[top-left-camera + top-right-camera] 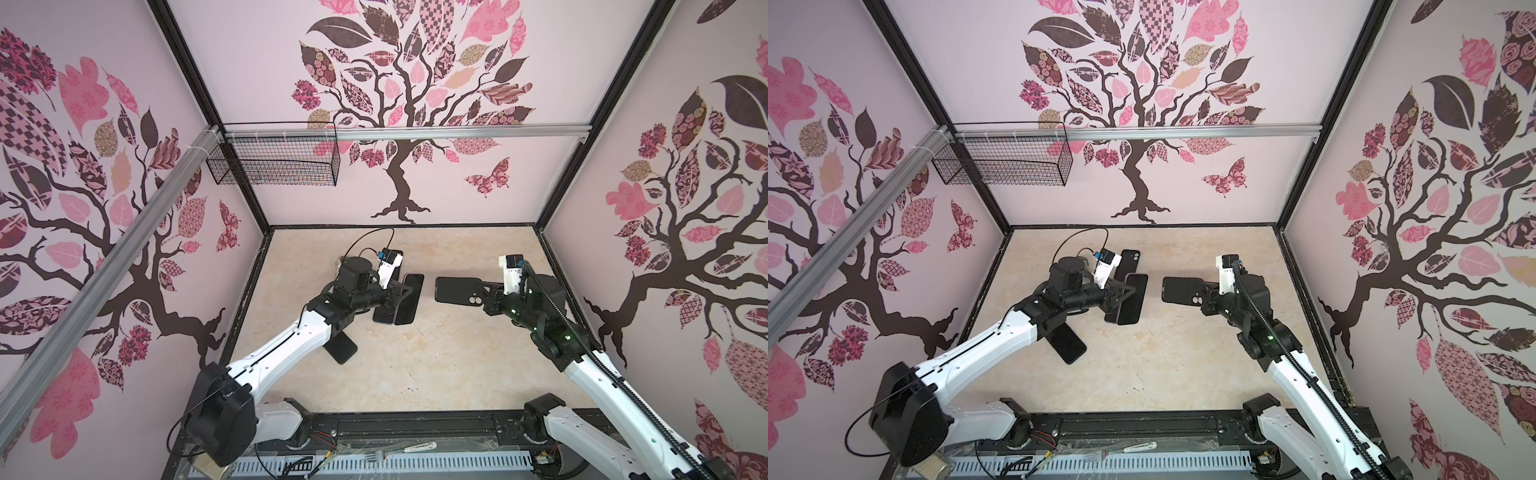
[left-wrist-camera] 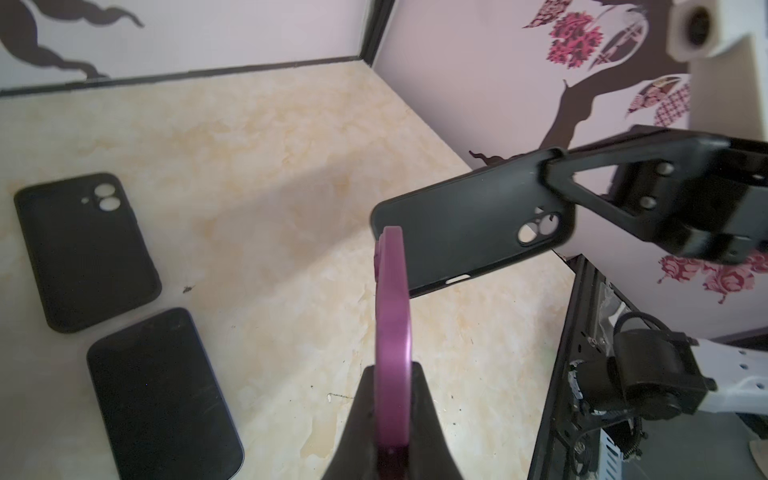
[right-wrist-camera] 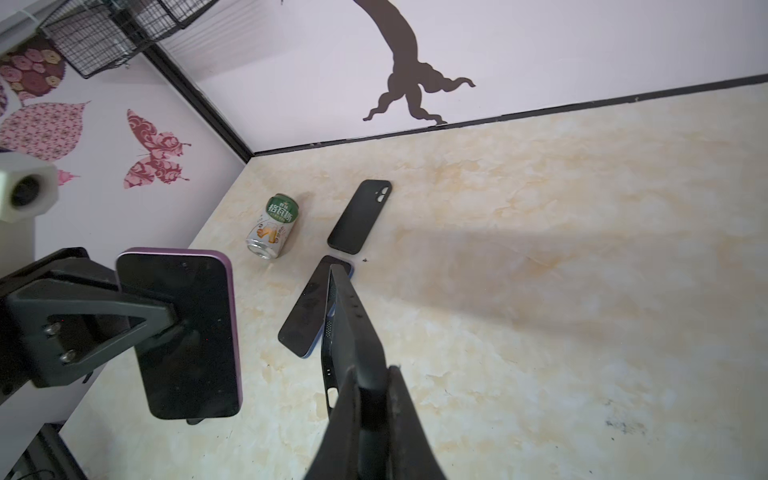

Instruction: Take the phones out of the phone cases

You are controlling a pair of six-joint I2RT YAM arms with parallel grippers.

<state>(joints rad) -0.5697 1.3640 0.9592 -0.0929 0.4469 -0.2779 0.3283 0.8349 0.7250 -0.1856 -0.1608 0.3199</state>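
My left gripper (image 2: pixel 392 370) is shut on the purple phone (image 2: pixel 392 299), seen edge-on in the left wrist view. In both top views the phone (image 1: pixel 409 299) (image 1: pixel 1136 299) hangs above the middle of the table, out of any case. My right gripper (image 3: pixel 374 374) is shut on the empty black phone case (image 3: pixel 345 324), its camera hole showing in the left wrist view (image 2: pixel 469 232). In both top views the case (image 1: pixel 457 291) (image 1: pixel 1183 291) is held right of centre, a clear gap from the phone. Both grippers (image 1: pixel 401 291) (image 1: pixel 482 286) face each other.
A second black case (image 2: pixel 83 249) (image 1: pixel 1129 259) and a dark phone (image 2: pixel 162 395) (image 3: pixel 307 307) lie on the table by the left gripper. Another phone (image 1: pixel 343 349) lies under the left arm. A drink can (image 3: pixel 272 226) lies at the back left. A wire basket (image 1: pixel 274 162) hangs on the back rail.
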